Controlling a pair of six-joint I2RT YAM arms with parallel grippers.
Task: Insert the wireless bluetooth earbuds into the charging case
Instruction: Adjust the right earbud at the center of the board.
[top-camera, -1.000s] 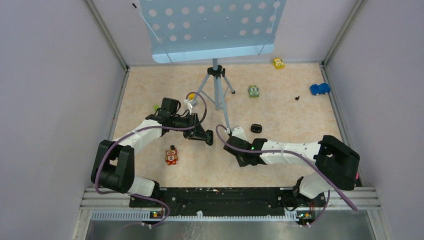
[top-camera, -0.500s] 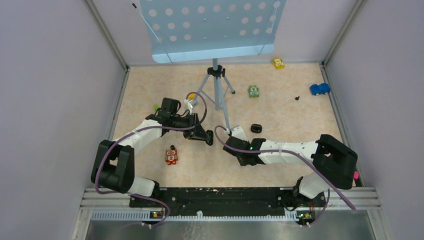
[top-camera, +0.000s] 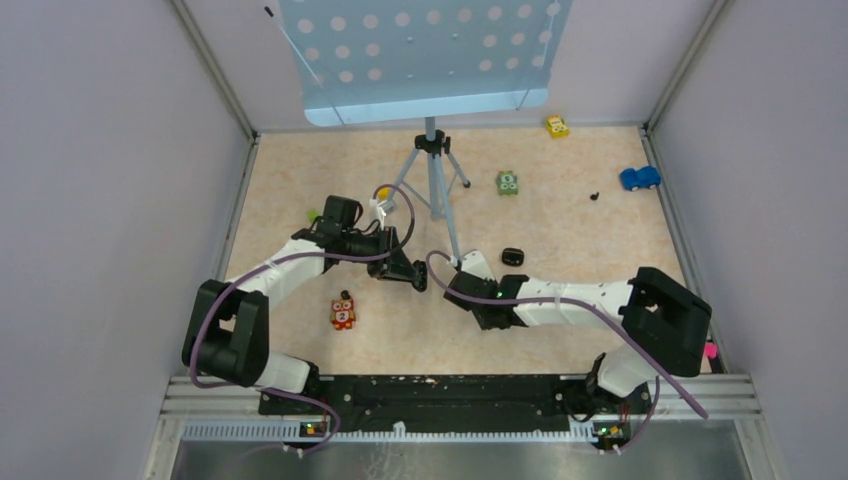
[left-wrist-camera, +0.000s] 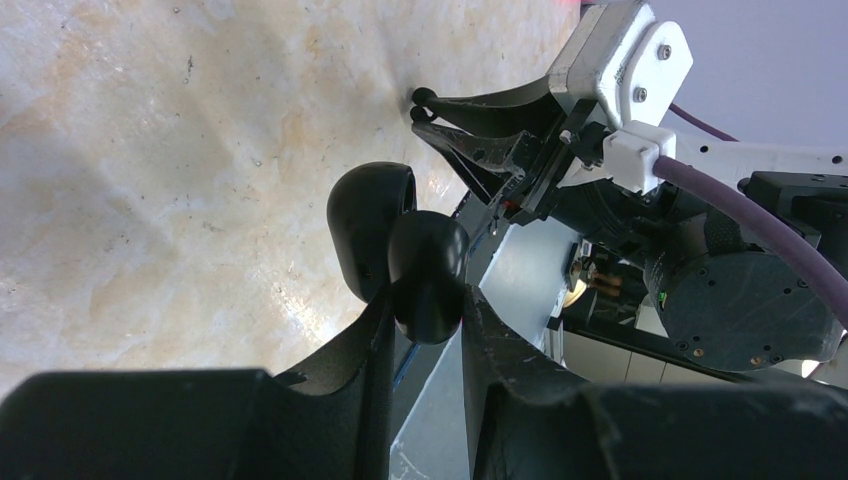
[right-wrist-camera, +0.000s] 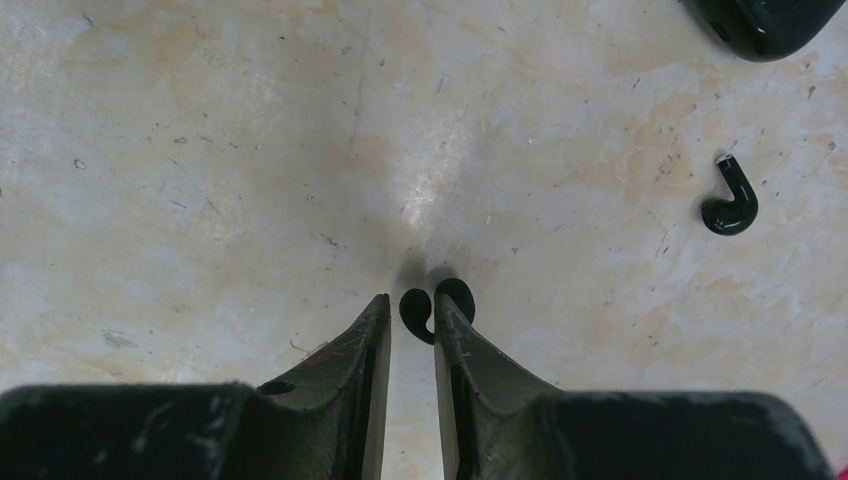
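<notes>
- left gripper (left-wrist-camera: 427, 296): jaws clamped on the charging case (left-wrist-camera: 428, 262), a glossy black rounded body that stands out past the fingertips. A second lobe (left-wrist-camera: 368, 228), also glossy black, sits against it on the side of the finger at the left of that view. Whether it is the lid swung open cannot be told, as the joint is hidden.
- right gripper (right-wrist-camera: 411, 297): tips down at the table (right-wrist-camera: 200, 150), jaws a narrow slot apart. One earbud (right-wrist-camera: 420, 312) lies in the mouth of the slot. One end sits between the tips and the other curls ahead of the finger at the right of that view. A sliver of table shows between it and the other finger. Pinched or only bracketed: cannot tell.
- second earbud (right-wrist-camera: 730, 200): hook-shaped, on the table, ahead and well right of the right jaws, untouched.
- farther ahead-right of those jaws, a black rounded body (right-wrist-camera: 770, 20) is cut off by the frame corner.
- from the left wrist, the right gripper's tips sit straight ahead of the left jaws, beyond the case, near but apart.
</notes>
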